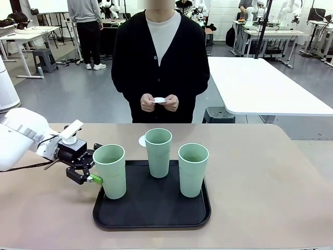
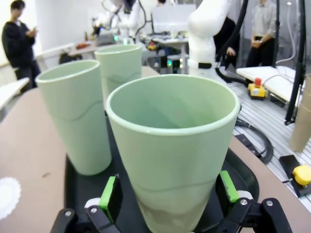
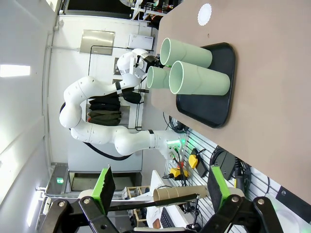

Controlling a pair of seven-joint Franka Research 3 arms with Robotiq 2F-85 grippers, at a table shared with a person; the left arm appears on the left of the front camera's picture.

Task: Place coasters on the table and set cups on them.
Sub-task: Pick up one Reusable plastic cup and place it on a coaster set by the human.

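Three mint-green cups stand on the black tray (image 1: 151,208): a left cup (image 1: 110,172), a middle cup (image 1: 158,152) and a right cup (image 1: 193,169). My left gripper (image 1: 98,164) is open, with its fingers on either side of the left cup (image 2: 172,145). Its green pads (image 2: 111,196) stand close to the cup's walls. One white lacy coaster (image 1: 141,140) lies on the table (image 1: 270,177) just behind the tray. The person at the far side holds more coasters (image 1: 159,100) in both hands. My right gripper (image 3: 162,189) is open and holds nothing, well off the table.
In the right wrist view the table is rolled sideways, with the tray (image 3: 214,102), the cups (image 3: 199,80) and the lone coaster (image 3: 205,13) far off. The tabletop (image 1: 47,208) is bare to the left and right of the tray.
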